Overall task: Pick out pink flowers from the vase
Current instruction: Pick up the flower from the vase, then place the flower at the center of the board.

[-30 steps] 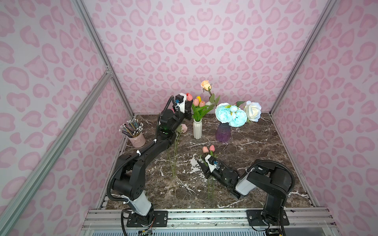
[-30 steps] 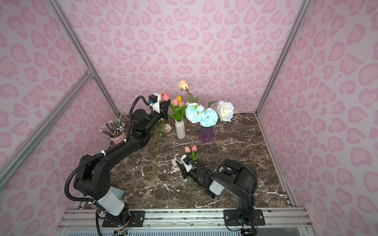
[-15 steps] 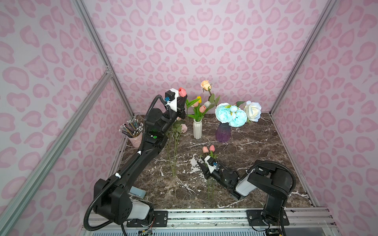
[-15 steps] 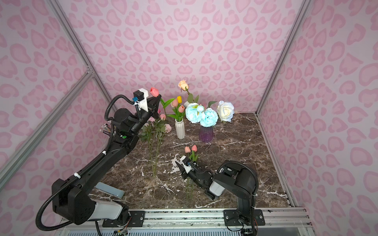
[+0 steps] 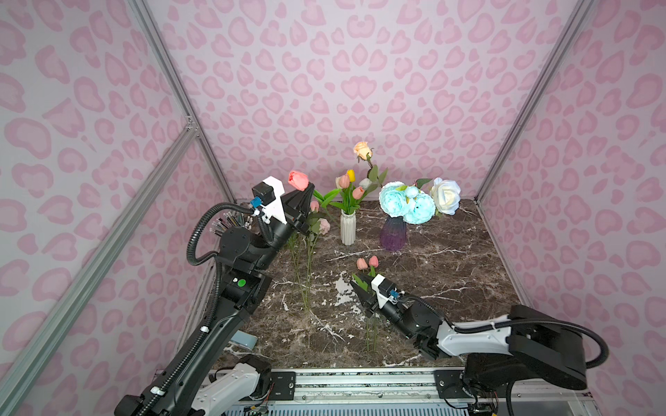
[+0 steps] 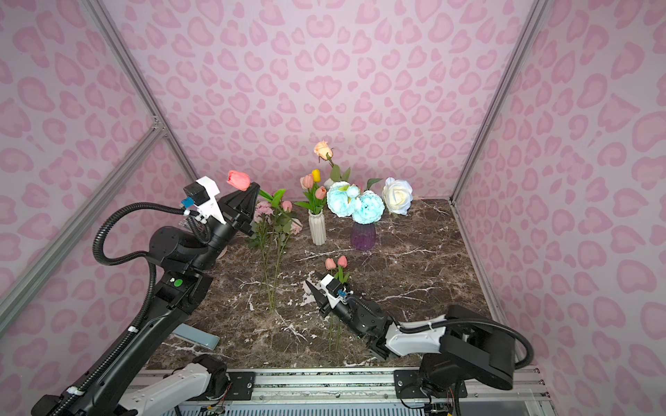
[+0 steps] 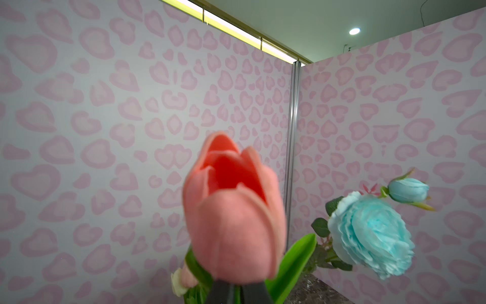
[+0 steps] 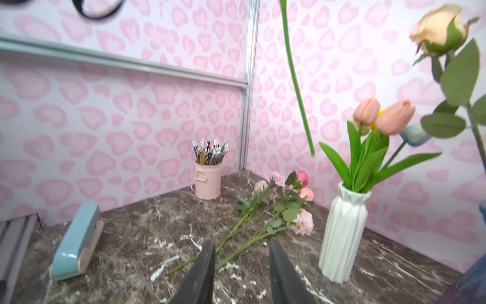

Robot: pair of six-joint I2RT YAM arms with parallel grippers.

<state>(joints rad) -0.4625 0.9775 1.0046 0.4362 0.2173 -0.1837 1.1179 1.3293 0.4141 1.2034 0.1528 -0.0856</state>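
My left pincer (image 5: 308,191) is clenched on a salmon-pink fabric tulip (image 5: 298,180), held high so its stem clears the white ribbed ceramic vase (image 5: 348,227) near the back edge of the tabletop (image 5: 450,259). My right pincer (image 5: 357,288) is released, empty.

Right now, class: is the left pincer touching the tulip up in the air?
Touching. In the left wrist view the left pincer is shut on the tulip, gripping the stem just under its bloom.

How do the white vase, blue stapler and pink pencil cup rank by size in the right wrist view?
1. white vase
2. blue stapler, close behind
3. pink pencil cup, though it stands farthest back, which shrinks it
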